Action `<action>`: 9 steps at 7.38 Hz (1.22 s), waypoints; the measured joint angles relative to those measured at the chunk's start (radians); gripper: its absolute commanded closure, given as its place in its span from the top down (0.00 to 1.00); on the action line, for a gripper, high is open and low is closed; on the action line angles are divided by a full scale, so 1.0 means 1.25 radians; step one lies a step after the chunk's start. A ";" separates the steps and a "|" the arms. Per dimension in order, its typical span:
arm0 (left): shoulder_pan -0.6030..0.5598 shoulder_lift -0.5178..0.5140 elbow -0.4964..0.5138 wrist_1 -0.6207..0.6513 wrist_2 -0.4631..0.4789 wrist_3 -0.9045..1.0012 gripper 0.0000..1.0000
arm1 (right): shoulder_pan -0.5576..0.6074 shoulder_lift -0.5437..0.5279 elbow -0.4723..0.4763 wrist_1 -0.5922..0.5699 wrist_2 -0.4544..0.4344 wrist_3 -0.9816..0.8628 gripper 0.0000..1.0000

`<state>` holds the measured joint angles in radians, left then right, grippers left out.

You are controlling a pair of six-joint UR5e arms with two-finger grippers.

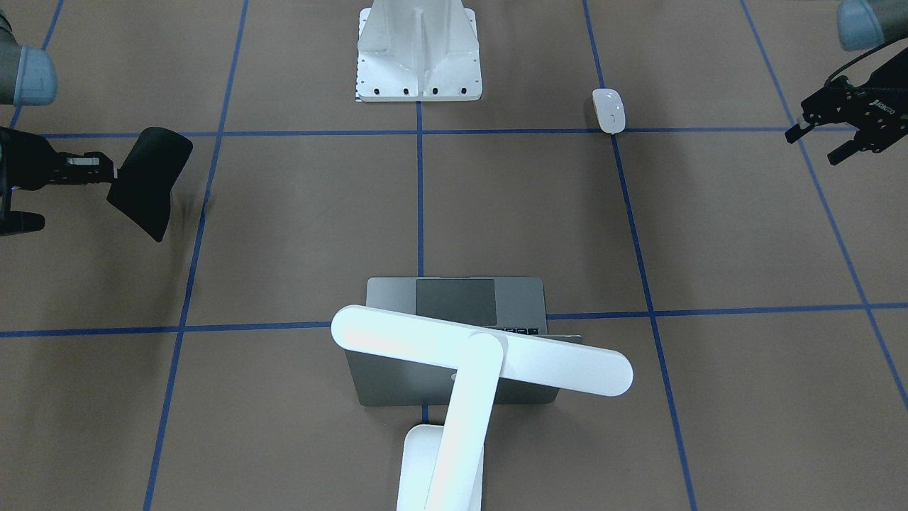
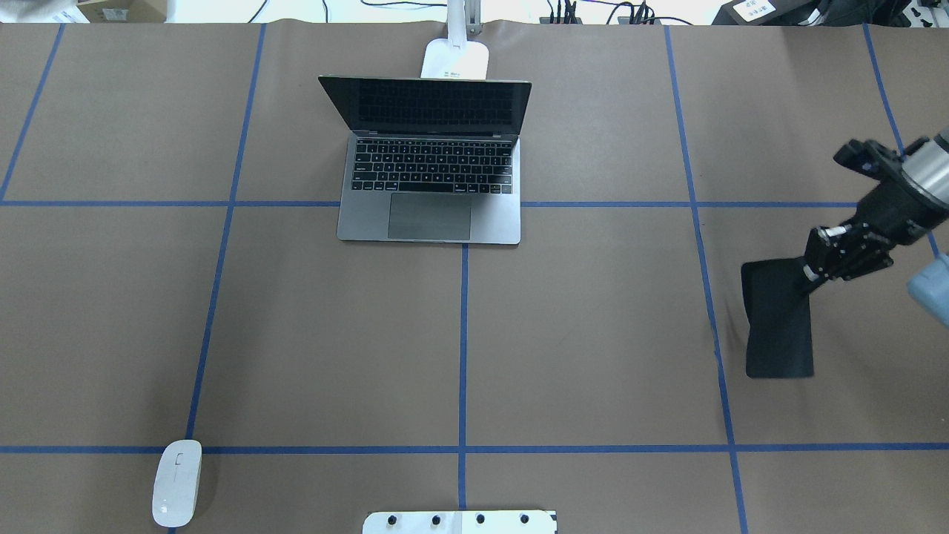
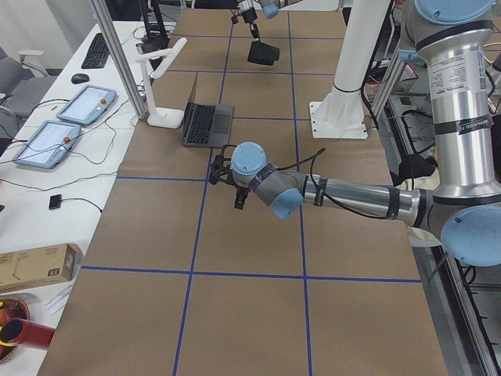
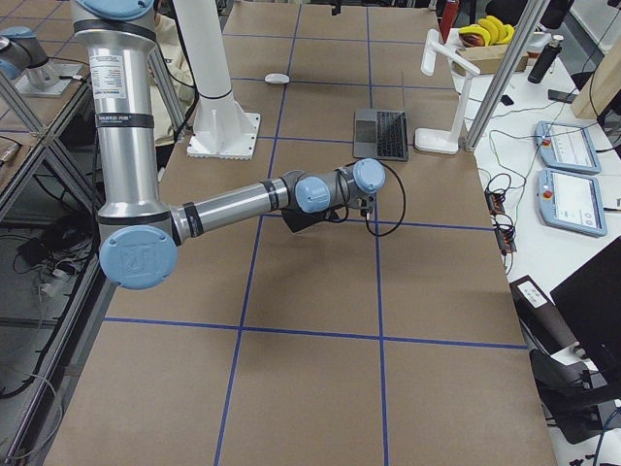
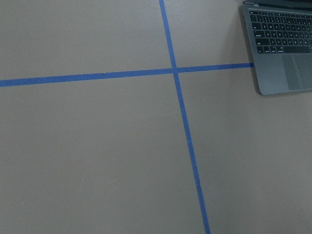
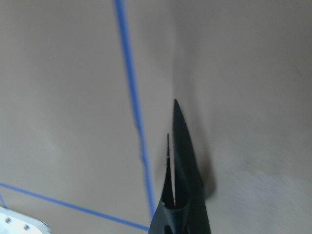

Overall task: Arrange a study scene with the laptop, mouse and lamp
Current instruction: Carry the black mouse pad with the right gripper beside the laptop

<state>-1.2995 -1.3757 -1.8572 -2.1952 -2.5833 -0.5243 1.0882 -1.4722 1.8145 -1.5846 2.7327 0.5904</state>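
You have one laptop, one mouse and one lamp to count. Add one black mat and one white pedestal. You have two pincers: one left pincer and one right pincer.

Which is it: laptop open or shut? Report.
Open: the laptop has its lid raised, with the keys and trackpad exposed.

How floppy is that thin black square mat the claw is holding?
Probably bendy but not limp: the thin black square mat, pinched at one edge by the right claw, looks bent in the air. Edge-on it's very thin, so likely light.
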 measured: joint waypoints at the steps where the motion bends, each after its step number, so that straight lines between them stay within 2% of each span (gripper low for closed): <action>1: -0.011 0.000 0.007 0.000 0.002 0.020 1.00 | -0.001 0.051 0.019 0.000 -0.051 0.070 0.00; 3: -0.046 0.000 0.034 0.000 0.006 0.086 1.00 | -0.033 0.165 0.036 -0.012 -0.174 0.207 0.00; 4: -0.064 0.000 0.051 0.000 0.007 0.122 1.00 | -0.056 0.228 0.042 -0.047 -0.252 0.256 0.00; 6: -0.096 0.000 0.068 0.000 0.006 0.161 1.00 | -0.089 0.330 0.055 -0.138 -0.391 0.284 0.00; 9: -0.124 0.004 0.065 -0.002 0.000 0.177 1.00 | -0.147 0.425 0.088 -0.267 -0.571 0.287 0.00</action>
<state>-1.4549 -1.3703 -1.7759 -2.1983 -2.5835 -0.3031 0.9044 -0.9410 1.9244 -1.9177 2.0191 0.9494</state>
